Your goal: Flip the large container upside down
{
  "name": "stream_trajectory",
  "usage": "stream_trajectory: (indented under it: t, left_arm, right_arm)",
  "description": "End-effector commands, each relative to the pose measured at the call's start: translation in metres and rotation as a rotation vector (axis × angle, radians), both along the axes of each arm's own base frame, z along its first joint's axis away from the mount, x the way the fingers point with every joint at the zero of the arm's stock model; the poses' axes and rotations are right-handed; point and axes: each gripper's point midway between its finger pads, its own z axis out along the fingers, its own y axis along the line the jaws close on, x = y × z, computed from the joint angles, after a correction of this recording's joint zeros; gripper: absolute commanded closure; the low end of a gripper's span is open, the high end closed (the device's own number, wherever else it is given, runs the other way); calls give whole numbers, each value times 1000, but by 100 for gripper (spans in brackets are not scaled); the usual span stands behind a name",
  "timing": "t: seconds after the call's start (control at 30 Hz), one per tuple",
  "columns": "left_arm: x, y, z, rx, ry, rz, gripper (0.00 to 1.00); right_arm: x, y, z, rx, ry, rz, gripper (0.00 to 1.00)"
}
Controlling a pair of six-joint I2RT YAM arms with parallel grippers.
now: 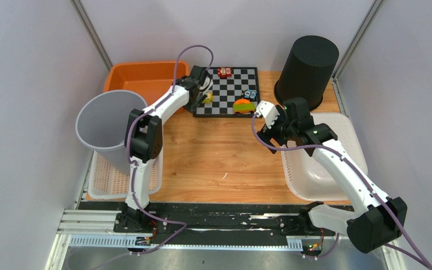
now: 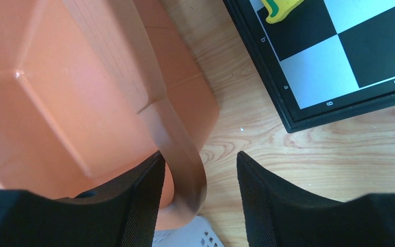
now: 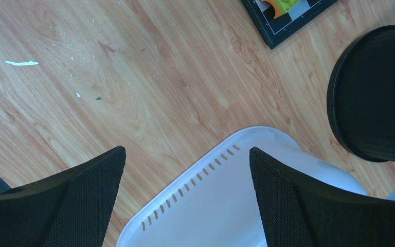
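Note:
The large container is an orange tub (image 1: 140,76) standing upright at the back left, seen close up (image 2: 56,103) in the left wrist view. My left gripper (image 1: 196,97) straddles the tub's right rim (image 2: 180,139). One finger (image 2: 144,206) is inside the tub against the rim, the other (image 2: 257,206) outside over the wood. A gap still shows between the rim and the outer finger, so the gripper (image 2: 200,157) is open around the rim. My right gripper (image 1: 268,134) (image 3: 187,152) hangs open above the corner of a white tub (image 3: 211,206), holding nothing.
A grey bin (image 1: 109,126) stands in a white slotted basket (image 1: 107,180) at the left. A chessboard (image 1: 230,93) with small toys lies right of the orange tub. A black bin (image 1: 306,67) stands upside down at the back right. The white tub (image 1: 315,174) fills the right side.

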Motion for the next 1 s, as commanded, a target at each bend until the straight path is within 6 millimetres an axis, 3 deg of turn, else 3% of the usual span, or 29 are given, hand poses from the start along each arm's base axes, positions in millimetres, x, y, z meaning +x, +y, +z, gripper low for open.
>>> stream_trajectory:
  t: [0.0,0.17,0.27,0.5,0.67,0.97]
  left_arm:
    - [9,1,-3,33,-25,-5,45]
    - [12,1,-10,51,-10,-12,47]
    - [12,3,-14,54,0,-13,54]
    - [16,10,-13,65,-4,-8,82]
    - [20,4,-1,51,-13,-39,100]
    - [27,-4,40,31,-84,-79,100]
  right_arm:
    - [-3,-3,2,26,3,-19,8]
    - [-3,-3,2,29,1,-18,8]
    - [-3,-3,3,30,1,-19,8]
    - [-3,-3,3,32,2,-17,8]
    - [-3,-3,3,34,3,-17,8]
    - [-3,-4,4,37,1,-24,8]
